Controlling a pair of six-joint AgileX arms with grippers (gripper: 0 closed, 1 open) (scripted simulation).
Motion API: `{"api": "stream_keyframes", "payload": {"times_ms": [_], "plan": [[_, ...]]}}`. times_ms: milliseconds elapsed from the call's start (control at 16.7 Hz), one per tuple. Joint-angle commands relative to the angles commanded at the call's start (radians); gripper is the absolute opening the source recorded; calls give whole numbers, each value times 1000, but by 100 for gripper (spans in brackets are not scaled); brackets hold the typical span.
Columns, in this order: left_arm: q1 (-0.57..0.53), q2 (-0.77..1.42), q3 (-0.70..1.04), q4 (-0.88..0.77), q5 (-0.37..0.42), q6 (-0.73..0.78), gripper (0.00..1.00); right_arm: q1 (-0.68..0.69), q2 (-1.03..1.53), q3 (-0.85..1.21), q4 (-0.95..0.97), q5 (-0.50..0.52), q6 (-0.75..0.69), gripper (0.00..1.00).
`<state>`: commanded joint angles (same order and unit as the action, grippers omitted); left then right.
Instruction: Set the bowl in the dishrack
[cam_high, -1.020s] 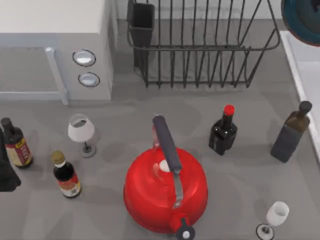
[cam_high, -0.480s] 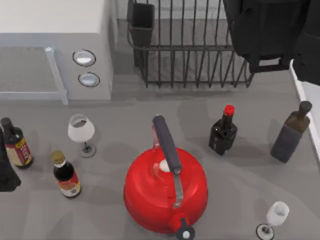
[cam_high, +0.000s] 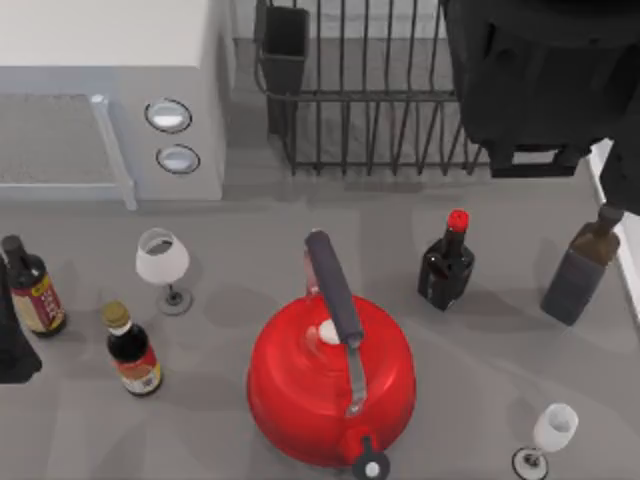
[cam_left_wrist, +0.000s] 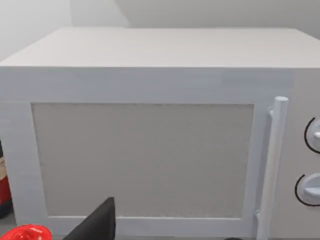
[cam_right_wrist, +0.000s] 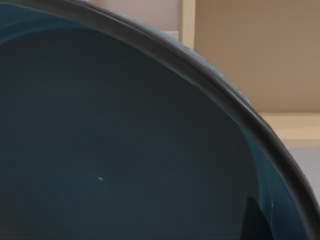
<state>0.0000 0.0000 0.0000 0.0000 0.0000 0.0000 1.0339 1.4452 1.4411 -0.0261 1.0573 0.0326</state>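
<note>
Our right arm (cam_high: 545, 80) hangs over the dishrack's (cam_high: 370, 110) right end, bowl (cam_right_wrist: 115, 150) close before its pincer, whose grip we cannot tell; released off-centre, the bowl could strike the wires and tip out.

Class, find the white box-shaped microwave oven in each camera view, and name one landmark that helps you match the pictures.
Top view: the white box-shaped microwave oven sits at the upper left, beside the black wire dishrack.
Left wrist view: its door faces the camera, close up.
Right wrist view: the camera faces the round dark teal-blue bowl instead.
Shared landmark: the microwave's white bar handle.
</note>
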Motion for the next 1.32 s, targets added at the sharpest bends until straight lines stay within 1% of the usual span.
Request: {"api": "stream_keyframes", "payload": {"times_ms": [120,300,660,840,1020,1260,1320], "plan": [[0,0,0,0,0,0,100,-8,15,0,15,-9,0,0],[0,0,0,0,0,0,100,-59,110,-6,114,-65,-1,0],[0,0,0,0,0,0,100,-259,419,-57,517,-260,-4,0],[0,0,0,0,0,0,100,-356,545,-90,669,-349,-10,0],[0,0,0,0,0,0,100,-402,599,-108,727,-392,-15,0],[0,0,0,0,0,0,100,-402,599,-108,727,-392,-15,0],[0,0,0,0,0,0,100,-402,599,-108,727,-392,-15,8]]}}
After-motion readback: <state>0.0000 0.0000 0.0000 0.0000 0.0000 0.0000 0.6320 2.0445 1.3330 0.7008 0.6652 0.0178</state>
